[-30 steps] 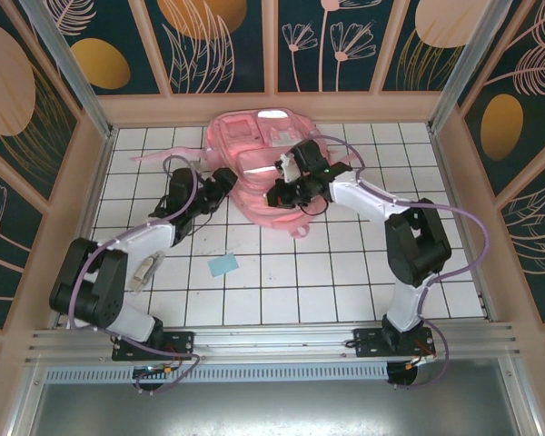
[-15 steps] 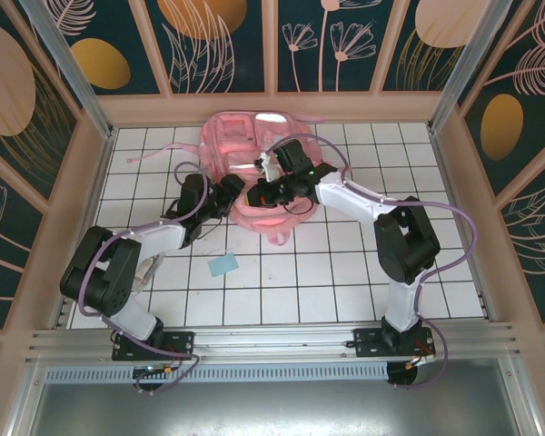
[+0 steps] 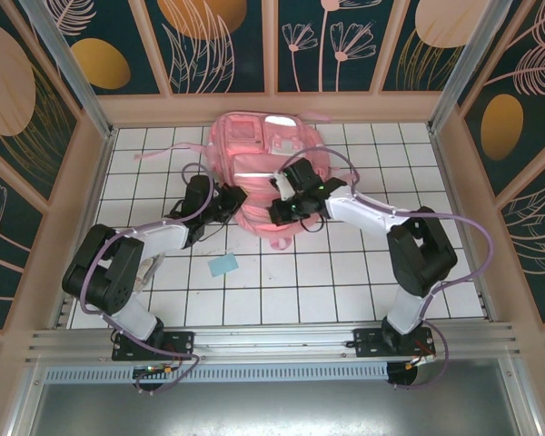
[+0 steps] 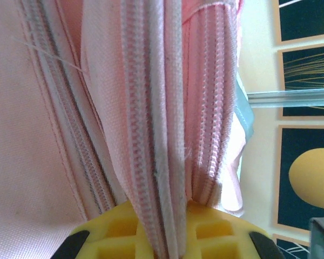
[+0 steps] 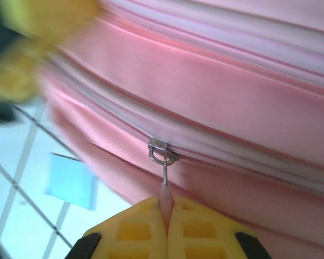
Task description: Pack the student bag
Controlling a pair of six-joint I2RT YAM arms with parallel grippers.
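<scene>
Left hand (image 4: 164,229) clamps a zipper-seam fold of the student bag (image 3: 254,145); right hand (image 5: 166,216) pinches its zipper pull (image 5: 164,186).

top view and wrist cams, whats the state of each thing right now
left claw, shut on a fold of the student bag along its zip seam
right claw, shut on the zipper pull
student bag, lying on the table, held by both claws
zipper pull, drawn straight out from its slider
blue card, flat on the table, apart from the bag
</scene>
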